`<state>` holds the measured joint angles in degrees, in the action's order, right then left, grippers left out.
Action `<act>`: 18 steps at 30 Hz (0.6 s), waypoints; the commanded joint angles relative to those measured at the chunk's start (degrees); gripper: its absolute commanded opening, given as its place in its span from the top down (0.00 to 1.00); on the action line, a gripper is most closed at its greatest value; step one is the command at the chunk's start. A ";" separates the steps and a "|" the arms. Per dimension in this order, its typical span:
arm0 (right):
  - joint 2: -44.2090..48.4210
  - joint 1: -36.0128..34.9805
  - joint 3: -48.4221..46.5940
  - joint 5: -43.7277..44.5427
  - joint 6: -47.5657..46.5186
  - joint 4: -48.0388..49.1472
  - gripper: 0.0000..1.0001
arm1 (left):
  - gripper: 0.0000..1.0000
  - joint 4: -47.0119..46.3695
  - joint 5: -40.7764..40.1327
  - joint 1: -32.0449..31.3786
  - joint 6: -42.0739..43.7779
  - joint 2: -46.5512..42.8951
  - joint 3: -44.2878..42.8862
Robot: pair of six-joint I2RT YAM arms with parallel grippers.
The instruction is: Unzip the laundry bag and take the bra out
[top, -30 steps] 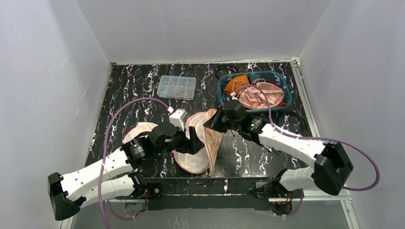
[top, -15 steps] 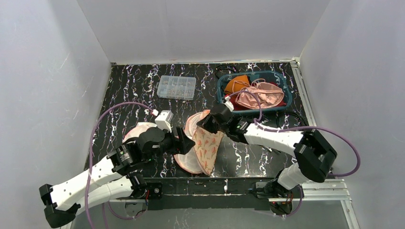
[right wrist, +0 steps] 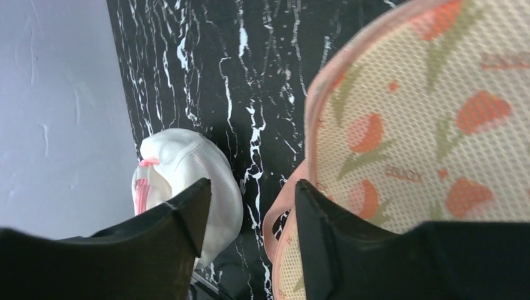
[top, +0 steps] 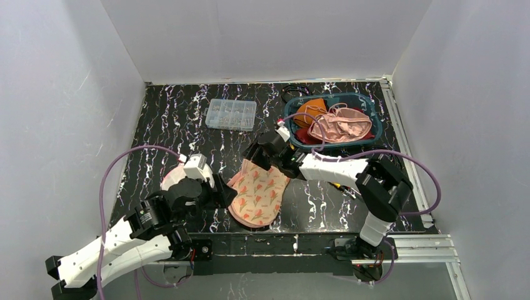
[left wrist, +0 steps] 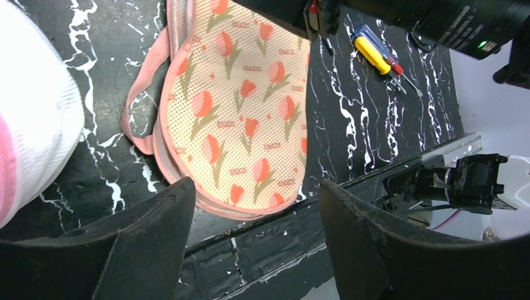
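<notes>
On the desk, floral laundry bag lying flat, left tool wide beside its left edge, right tool parted, empty, over its far edge.

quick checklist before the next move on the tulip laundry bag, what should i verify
1. Left gripper open and empty: ok, nothing between its jaws.
2. Right gripper open and empty: ok, jaws apart above the bag's edge.
3. Laundry bag lying flat on the table: ok.
4. Zipper open: cannot tell, no zipper shows in any view.
5. Bra out of the bag: ok, it lies left of the bag, apart from it.
6. Screwdriver clear of the bag: ok, it lies apart to the right.
</notes>
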<state>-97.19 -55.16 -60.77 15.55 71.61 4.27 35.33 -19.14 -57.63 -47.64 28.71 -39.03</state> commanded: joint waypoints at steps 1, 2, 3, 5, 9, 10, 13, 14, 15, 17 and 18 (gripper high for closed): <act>-0.86 -0.33 -5.75 -3.61 -7.27 0.51 0.32 | 0.31 4.61 -3.83 -0.30 -1.16 -1.69 0.88; -0.49 -0.36 -5.95 -4.20 -8.78 0.31 0.26 | 0.31 4.79 -3.88 -0.32 -1.08 -1.72 0.88; 0.25 -0.33 -6.01 -4.62 -10.51 -0.34 0.21 | 0.31 4.81 -3.93 -0.34 -0.80 -1.58 0.88; 3.26 -0.35 -5.91 -4.76 -14.46 -2.71 0.15 | 0.31 4.82 -3.85 -0.29 -0.27 -0.91 0.60; 11.13 -0.33 -3.69 -4.93 -25.06 -9.16 0.13 | 0.31 4.47 -3.27 -0.30 2.48 2.96 -1.03; 13.13 -0.30 -2.52 -5.13 -28.19 -10.85 0.13 | 0.31 4.04 -2.97 -0.29 3.82 4.37 -1.95; 20.35 -0.30 3.93 -3.58 -32.63 -14.07 0.16 | 0.32 2.72 -2.45 -0.34 7.92 10.12 -4.45; 22.95 -0.30 7.26 -2.09 -32.97 -13.79 0.17 | 0.32 1.96 -2.50 -0.30 9.18 12.34 -5.24; 25.71 -0.30 12.90 -0.82 -32.93 -12.74 0.19 | 0.32 1.01 -2.49 -0.22 10.92 14.48 -5.79; 31.40 -0.26 21.63 0.46 -31.38 -7.60 0.22 | 0.32 -1.47 -2.49 -0.04 13.00 18.81 -6.37; 33.55 -0.23 25.01 0.47 -30.42 -5.53 0.23 | 0.32 -2.74 -2.25 0.30 13.88 20.09 -6.55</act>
<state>-69.82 -55.31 -48.84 12.62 43.13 -3.01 36.51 -20.60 -57.60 -40.05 43.53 -43.18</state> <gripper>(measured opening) 0.790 0.683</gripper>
